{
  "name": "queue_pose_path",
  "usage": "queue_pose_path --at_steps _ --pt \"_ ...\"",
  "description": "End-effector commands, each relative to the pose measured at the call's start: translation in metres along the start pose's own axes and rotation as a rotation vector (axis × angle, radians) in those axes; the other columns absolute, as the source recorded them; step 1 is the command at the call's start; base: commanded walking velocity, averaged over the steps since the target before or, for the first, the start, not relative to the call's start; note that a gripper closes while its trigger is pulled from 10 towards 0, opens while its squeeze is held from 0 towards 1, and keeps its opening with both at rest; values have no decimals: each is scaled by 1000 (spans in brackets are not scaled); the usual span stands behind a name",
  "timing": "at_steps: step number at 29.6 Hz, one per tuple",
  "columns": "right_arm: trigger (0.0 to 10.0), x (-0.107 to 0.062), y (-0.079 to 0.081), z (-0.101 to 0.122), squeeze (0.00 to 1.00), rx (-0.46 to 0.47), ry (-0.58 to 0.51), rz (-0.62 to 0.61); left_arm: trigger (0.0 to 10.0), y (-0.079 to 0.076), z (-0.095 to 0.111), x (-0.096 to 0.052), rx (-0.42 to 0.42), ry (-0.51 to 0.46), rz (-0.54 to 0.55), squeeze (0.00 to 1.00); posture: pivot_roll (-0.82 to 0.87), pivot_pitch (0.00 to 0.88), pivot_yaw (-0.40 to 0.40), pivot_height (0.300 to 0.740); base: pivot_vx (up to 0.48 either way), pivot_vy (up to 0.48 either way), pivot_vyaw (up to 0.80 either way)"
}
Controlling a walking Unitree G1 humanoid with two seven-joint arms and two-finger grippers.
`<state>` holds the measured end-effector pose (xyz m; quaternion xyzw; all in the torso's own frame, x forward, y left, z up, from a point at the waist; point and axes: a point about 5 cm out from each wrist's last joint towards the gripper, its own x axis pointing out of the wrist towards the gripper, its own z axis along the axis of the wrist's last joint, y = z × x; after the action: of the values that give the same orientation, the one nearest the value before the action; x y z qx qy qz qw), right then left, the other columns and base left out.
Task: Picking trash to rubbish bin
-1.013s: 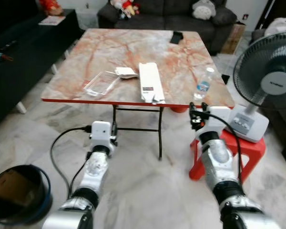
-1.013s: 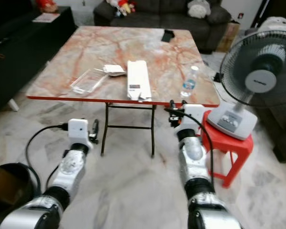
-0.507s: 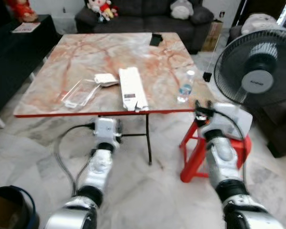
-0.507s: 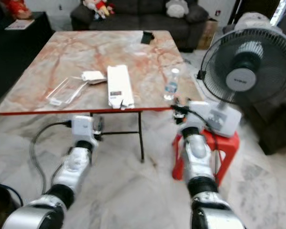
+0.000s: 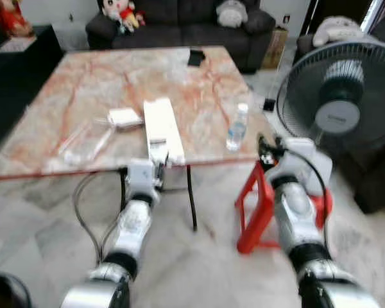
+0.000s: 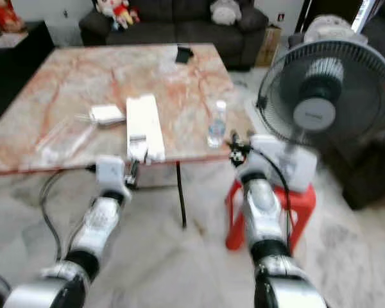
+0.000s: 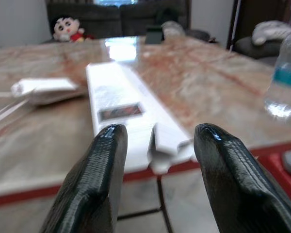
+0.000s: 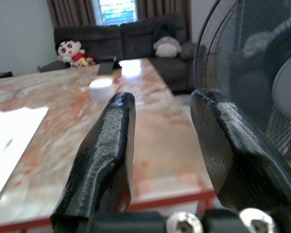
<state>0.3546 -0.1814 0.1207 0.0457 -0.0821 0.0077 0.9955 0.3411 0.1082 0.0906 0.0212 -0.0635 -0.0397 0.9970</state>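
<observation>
Marble-patterned table (image 5: 102, 83) carries our trash: long white carton (image 5: 162, 128), small white packet (image 5: 124, 117), clear plastic wrapper (image 5: 83, 142), water bottle (image 5: 237, 127). Left gripper (image 7: 157, 141) at near table edge, jaws spread before carton end. Right gripper (image 8: 160, 126) beside table corner near standing fan (image 5: 343, 96), jaws spread, gripping nothing. Red stool (image 5: 260, 212) beneath fan

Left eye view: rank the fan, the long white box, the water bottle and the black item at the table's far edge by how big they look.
1. fan
2. long white box
3. water bottle
4. black item: smallest, though it lies farthest away, so its real size against the bottle's is unsure.
</observation>
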Motion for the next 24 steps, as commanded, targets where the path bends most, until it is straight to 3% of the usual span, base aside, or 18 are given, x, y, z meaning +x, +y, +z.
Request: queue_pose_path --at_steps 1,9,10,11,12,22,23,24 --pt "10000 7 13 10 0 12 -40 35 10000 11 3 2 10 -14 28 0 -75 11 -44 740 352 0 0" --pt "10000 10 17 16 0 14 -66 55 10000 11 3 2 8 -15 26 0 -75 12 -46 740 352 0 0" --pt "10000 11 19 19 137 29 -79 68 10000 10 3 2 8 -16 25 0 -75 12 -46 740 349 0 0" --pt "10000 11 20 20 933 36 -86 70 10000 10 3 2 8 -17 25 0 -75 12 -46 740 352 0 0" --pt "10000 12 20 21 1000 51 -92 73 10000 10 3 2 7 -17 25 0 -75 12 -46 740 352 0 0" --pt "10000 14 28 30 1000 79 -120 120 10000 10 3 2 6 -19 28 0 -75 14 -48 740 349 0 0" --pt "10000 14 32 31 0 70 -121 141 10000 10 3 2 5 -20 29 0 -75 14 -48 740 352 0 0" --pt "10000 14 32 31 0 70 -121 141 10000 10 3 2 5 -20 29 0 -75 14 -48 740 352 0 0"
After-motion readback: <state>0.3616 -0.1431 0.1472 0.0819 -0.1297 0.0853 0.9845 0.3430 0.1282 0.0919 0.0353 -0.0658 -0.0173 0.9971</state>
